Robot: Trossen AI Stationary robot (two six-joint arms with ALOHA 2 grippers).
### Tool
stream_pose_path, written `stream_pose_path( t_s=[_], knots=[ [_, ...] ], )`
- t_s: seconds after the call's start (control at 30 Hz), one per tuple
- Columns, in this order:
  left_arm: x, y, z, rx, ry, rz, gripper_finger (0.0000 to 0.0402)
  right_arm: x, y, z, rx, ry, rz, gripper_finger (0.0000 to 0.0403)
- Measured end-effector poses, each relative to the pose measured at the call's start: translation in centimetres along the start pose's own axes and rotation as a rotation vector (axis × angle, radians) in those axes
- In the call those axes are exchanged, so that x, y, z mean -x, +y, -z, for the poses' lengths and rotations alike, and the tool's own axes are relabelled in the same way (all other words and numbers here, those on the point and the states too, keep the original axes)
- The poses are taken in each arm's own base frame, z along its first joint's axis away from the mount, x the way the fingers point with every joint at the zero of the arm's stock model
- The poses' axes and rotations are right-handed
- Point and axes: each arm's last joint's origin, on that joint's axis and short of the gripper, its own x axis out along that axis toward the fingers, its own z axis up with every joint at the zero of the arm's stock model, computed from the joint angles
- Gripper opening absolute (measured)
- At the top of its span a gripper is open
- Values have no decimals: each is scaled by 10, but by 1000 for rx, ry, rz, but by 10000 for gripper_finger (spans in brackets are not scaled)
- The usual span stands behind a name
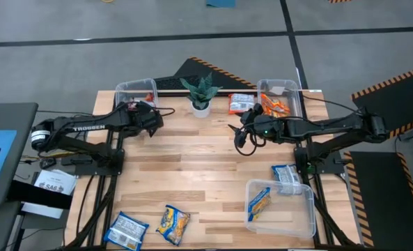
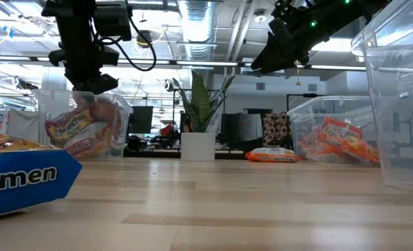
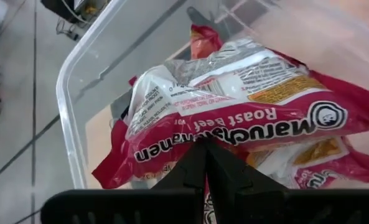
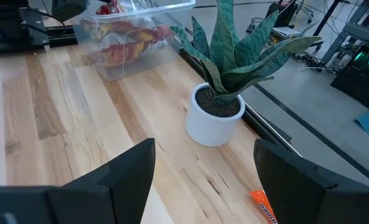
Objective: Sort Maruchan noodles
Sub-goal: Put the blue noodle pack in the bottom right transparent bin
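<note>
Left pincer [image 3: 206,163] pinches red-and-white packet [image 3: 246,106].

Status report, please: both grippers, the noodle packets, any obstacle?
Left gripper shut on red-and-white packet, over the far-left bin. Right gripper open, empty, near the potted plant. Orange packet loose beside far-right bin. Nothing in the way.
</note>
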Motion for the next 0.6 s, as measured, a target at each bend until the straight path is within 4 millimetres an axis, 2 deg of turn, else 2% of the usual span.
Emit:
stream_pose_path(
  t_s=[0.17,0.33,0.47,0.6],
  knots=[
    [16,9,-5,31,-72,24,0,0,0,0,0,0,0,295],
    [45,24,0,96,-249,28,0,0,0,0,0,0,0,295],
    [69,29,7,131,-369,162,0,0,0,0,-13,0,0,295],
    [92,22,13,76,-496,386,0,0,0,0,-16,0,0,295]
  ],
)
